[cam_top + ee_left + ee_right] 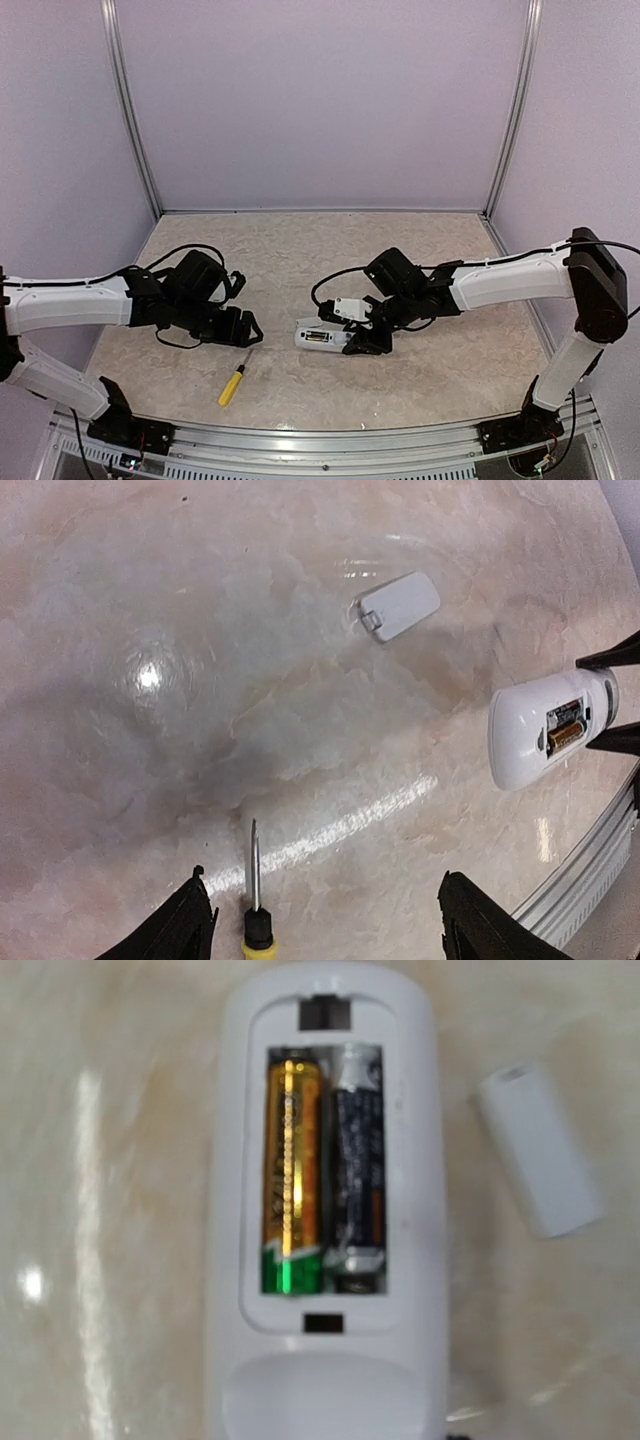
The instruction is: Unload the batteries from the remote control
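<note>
From above, the slim white plastic remote control (318, 338) is held up above mid-table, with the right gripper (372, 342) pinching its end. The left gripper (245, 330) is near a yellow-handled screwdriver (232, 385).

In the left wrist view, its black fingers (185, 925) are spread wide, and a small white plastic cover piece (400, 605) lies apart.

The right wrist view shows the batteries (295, 1180), one brassy-gold cylinder and one dark one, sitting side by side in the remote's open compartment.

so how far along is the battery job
Done: the cover is off and lies beside the remote control. In hand: the right pincer grips the remote control; the left pincer hangs open over the screwdriver. Left to do: both batteries are in their bay, not yet out.
</note>
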Tool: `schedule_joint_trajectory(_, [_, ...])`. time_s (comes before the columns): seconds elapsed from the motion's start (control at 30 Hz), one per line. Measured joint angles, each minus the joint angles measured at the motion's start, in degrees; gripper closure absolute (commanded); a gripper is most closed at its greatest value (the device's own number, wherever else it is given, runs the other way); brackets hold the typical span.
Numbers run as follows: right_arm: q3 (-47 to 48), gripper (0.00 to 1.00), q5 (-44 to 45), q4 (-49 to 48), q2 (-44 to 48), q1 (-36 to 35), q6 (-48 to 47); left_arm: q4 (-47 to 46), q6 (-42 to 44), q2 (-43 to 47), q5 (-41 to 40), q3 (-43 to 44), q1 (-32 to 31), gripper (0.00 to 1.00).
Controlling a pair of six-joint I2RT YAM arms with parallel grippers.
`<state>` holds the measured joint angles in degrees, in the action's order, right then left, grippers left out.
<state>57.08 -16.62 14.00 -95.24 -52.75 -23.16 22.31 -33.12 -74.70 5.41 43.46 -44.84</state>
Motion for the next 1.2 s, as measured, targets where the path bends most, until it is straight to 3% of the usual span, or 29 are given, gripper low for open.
schedule_joint_trajectory(0.27, [2.4, 0.99, -1.4, 3.6, -8.9, -0.3, -6.5, 8.3, -1.3, 3.5, -1.8, -2.0, -2.2, 0.25])
schedule_joint_trajectory(0.37, [3.2, 0.92, -1.0, 3.8, -10.1, -0.6, -7.3, 8.6, -1.3, 1.7, -1.8, -2.0, -2.8, 0.26])
schedule_joint_trajectory(0.5, [3.9, 0.59, -0.2, 4.1, -10.5, -1.1, -7.6, 8.8, -1.1, -2.1, -1.8, -2.0, -3.3, 0.3])
schedule_joint_trajectory(0.6, [4.0, 0.27, 0.9, 4.3, -10.7, -1.5, -7.8, 9.0, -0.9, -5.0, -1.8, -1.7, -3.4, 0.38])
schedule_joint_trajectory(0.63, [4.0, 0.24, 1.5, 4.5, -10.8, -1.7, -7.6, 9.1, -0.8, -5.9, -1.8, -1.5, -3.4, 0.39])
schedule_joint_trajectory(0.9, [3.6, 0.2, 2.5, 3.8, -10.5, -2.2, -7.6, 10.0, 0.1, -9.4, -2.4, 0.9, -3.4, 0.53])
schedule_joint_trajectory(1.07, [3.1, 0.18, 3.4, 3.8, -9.8, -2.3, -7.6, 10.2, 0.4, -11.6, -2.5, 2.1, -3.5, 0.54])
schedule_joint_trajectory(1.2, [1.6, 0.16, 4.9, 4.2, -6.9, -2.3, -7.5, 10.3, 0.5, -13.5, -2.7, 2.3, -3.5, 0.68])
